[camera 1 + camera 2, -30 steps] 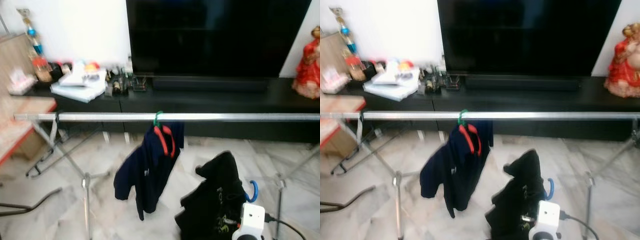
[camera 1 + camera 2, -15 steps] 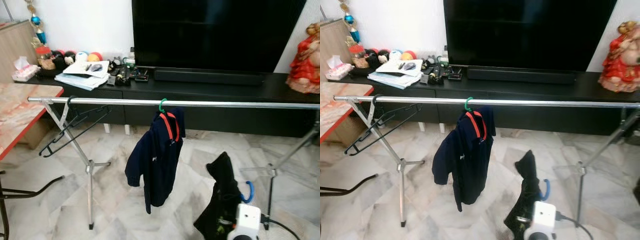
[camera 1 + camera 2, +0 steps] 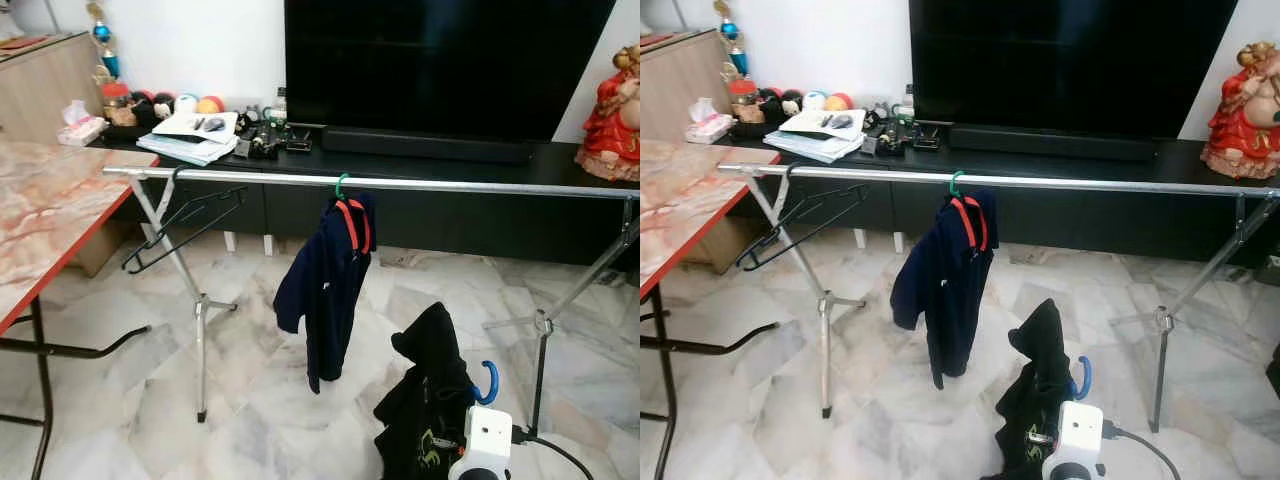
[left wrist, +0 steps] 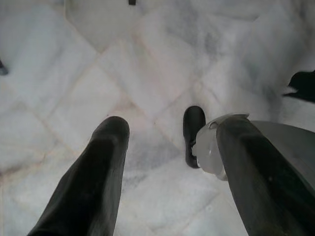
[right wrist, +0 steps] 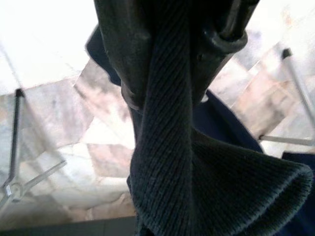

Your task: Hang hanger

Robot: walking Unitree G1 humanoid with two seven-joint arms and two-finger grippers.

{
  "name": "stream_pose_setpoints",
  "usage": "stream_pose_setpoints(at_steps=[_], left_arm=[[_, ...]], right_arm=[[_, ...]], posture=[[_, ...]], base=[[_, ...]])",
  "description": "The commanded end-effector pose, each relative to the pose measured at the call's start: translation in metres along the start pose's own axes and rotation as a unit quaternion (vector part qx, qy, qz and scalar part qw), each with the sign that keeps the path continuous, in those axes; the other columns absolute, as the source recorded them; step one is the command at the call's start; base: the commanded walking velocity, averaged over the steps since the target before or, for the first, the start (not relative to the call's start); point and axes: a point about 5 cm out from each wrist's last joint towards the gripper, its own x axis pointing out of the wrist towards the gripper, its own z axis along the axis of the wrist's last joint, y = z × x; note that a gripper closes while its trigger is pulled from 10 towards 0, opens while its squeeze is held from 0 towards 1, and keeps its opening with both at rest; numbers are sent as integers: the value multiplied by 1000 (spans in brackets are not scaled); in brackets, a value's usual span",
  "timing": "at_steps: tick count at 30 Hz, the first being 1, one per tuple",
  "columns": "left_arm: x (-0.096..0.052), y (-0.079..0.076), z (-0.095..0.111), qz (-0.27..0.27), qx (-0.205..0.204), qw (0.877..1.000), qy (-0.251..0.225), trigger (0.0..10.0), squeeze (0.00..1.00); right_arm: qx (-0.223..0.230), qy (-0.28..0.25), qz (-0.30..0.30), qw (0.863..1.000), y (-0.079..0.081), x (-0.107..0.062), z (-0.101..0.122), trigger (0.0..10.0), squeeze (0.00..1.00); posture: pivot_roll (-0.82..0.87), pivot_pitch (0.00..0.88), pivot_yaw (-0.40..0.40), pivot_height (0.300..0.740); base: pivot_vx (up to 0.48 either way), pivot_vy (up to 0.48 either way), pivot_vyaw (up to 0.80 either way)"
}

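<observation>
Below the rail, right claw clamped on black garment, left claw apart over floor

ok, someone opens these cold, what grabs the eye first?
The long silver rail across the room, with a navy shirt hanging from it on a green-hooked hanger. Low in front, the right tool is shut on a black garment with a blue hanger hook poking out. Behind it all sits a big dark TV on a black cabinet.
</observation>
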Motion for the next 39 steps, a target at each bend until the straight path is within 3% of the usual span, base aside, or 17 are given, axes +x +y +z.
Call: stream_pose_setpoints(at_steps=[1,39], left_arm=[[-2,1,-5,4,-2,1000,9,10000,0],[-2,3,-6,5,-2,1000,12,10000,0]], right_arm=[[-1,-12,-7,1000,-5,-1,4,10000,0],[-5,-10,-2,1000,-3,1,3,10000,0]], posture=[[75,32,-7,740],[75,19,-6,740]], base=[[-281,0,0],[-284,0,0]])
